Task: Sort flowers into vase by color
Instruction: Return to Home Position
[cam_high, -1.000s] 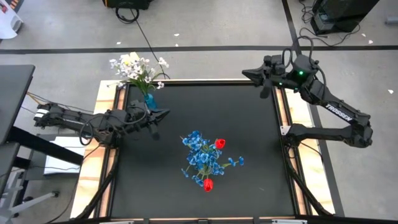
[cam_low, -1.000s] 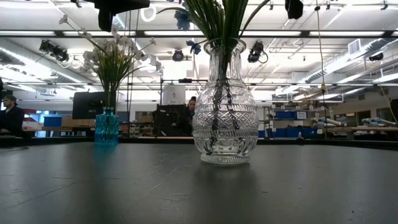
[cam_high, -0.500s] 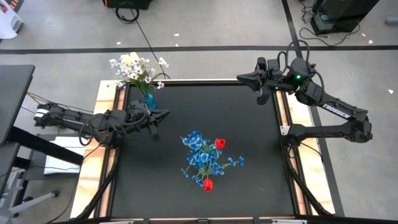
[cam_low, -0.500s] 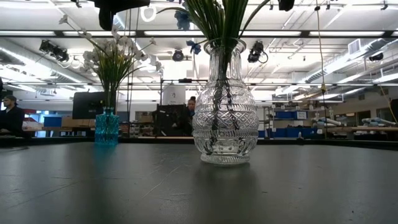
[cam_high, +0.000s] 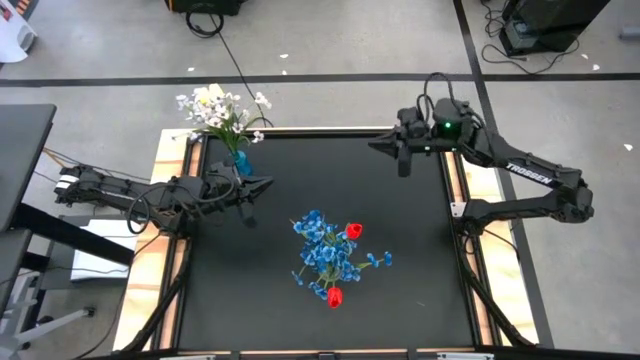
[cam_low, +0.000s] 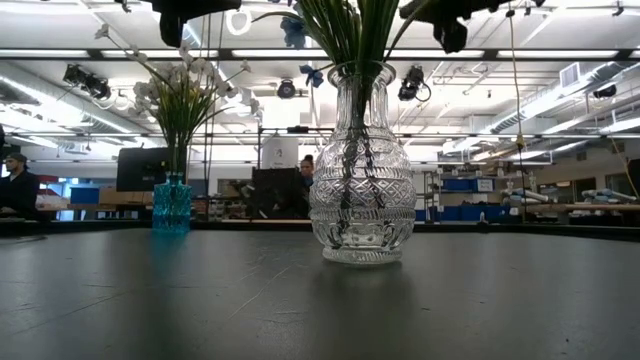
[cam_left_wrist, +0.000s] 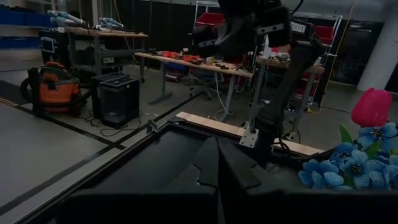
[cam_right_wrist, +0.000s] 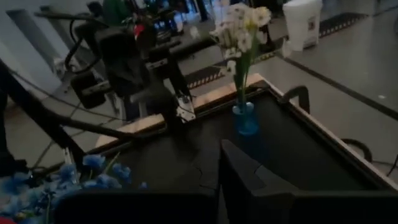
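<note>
A clear cut-glass vase (cam_low: 362, 170) stands mid-table, holding blue flowers (cam_high: 322, 245) and red tulips (cam_high: 352, 231) by their green stems. A small blue vase (cam_high: 240, 160) at the far left corner holds white flowers (cam_high: 215, 110). My left gripper (cam_high: 264, 183) hovers shut, level, between the two vases with nothing in it. My right gripper (cam_high: 375, 146) hangs shut and bare over the far right part of the table, pointing toward the table's left. The right wrist view looks past its fingers (cam_right_wrist: 231, 163) at the blue vase (cam_right_wrist: 247, 118).
The black tabletop (cam_high: 400, 250) has a raised wooden rim (cam_high: 452, 175). Loose white petals (cam_high: 285, 57) lie on the floor behind the table. Benches, shelves and a person (cam_low: 15, 185) show in the room behind.
My right gripper has swung toward the table's left and near side, sinking a little and tipping its fingers slightly downward; it now shows at the top of the low view. The vases and flowers have not moved.
</note>
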